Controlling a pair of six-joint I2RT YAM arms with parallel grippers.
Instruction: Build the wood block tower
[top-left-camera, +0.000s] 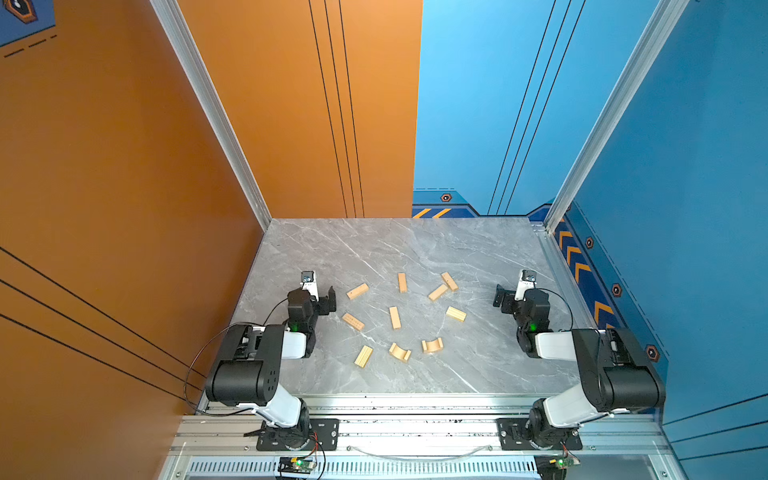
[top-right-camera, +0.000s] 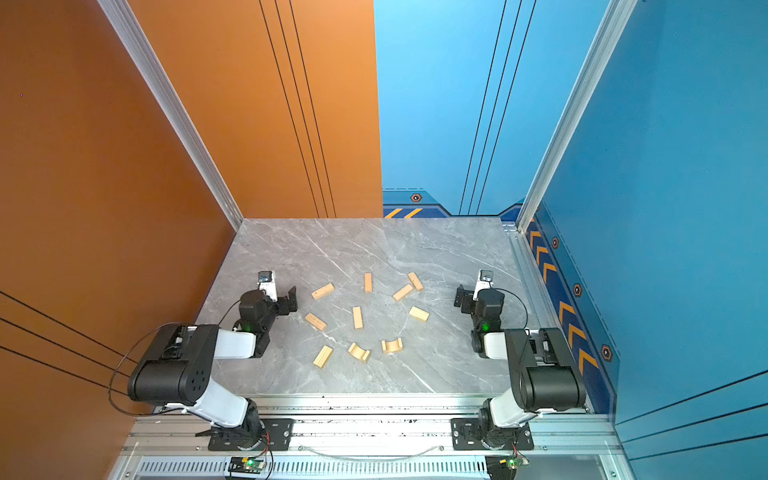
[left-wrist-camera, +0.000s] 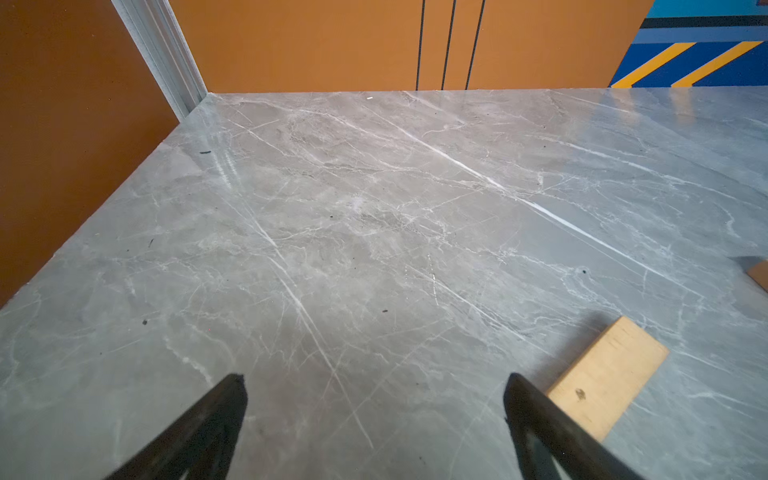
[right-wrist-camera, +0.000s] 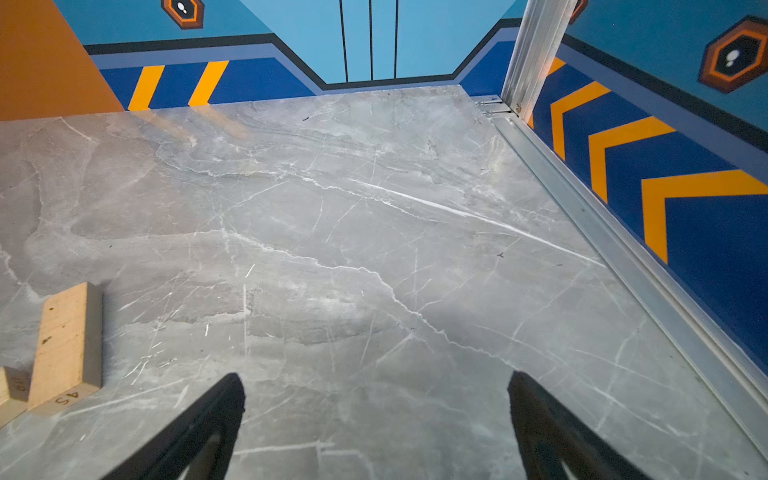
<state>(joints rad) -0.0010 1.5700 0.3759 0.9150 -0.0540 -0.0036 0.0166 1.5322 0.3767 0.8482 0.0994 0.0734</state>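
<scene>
Nearest each wrist lens, the black tapered fingers (left-wrist-camera: 208, 419) of the left claw (left-wrist-camera: 374, 384) and of the right claw (right-wrist-camera: 374, 384) stand wide apart, and neither holds anything. No tower exists yet. All ten pale tan wooden blocks lie loose in a rough ring on the grey, white-veined marble-patterned surface (top-left-camera: 374, 249), between the two arms.

That surface looks polished and slick, so a block caught off-centre would probably skate or spin rather than seat between the fingers. The far plain rectangular bar (top-left-camera: 449, 281) and the angled bar beside it (top-left-camera: 437, 292) lie so close they may touch, and closing on one could shove the other. The left half-ring arch (top-left-camera: 400, 352) and the right half-ring arch (top-left-camera: 432, 345) show their hollows from above. Their curved backs may rock or squirt out of a flat pinch.

The near grooved flat slab (top-left-camera: 363, 356) and the far grooved flat slab (top-left-camera: 456, 314) are ribbed lengthwise. The wood looks matt, unvarnished and square-edged. Narrow bars in crossed layers forgive little, so one skewed piece low down would likely tilt everything above it.
</scene>
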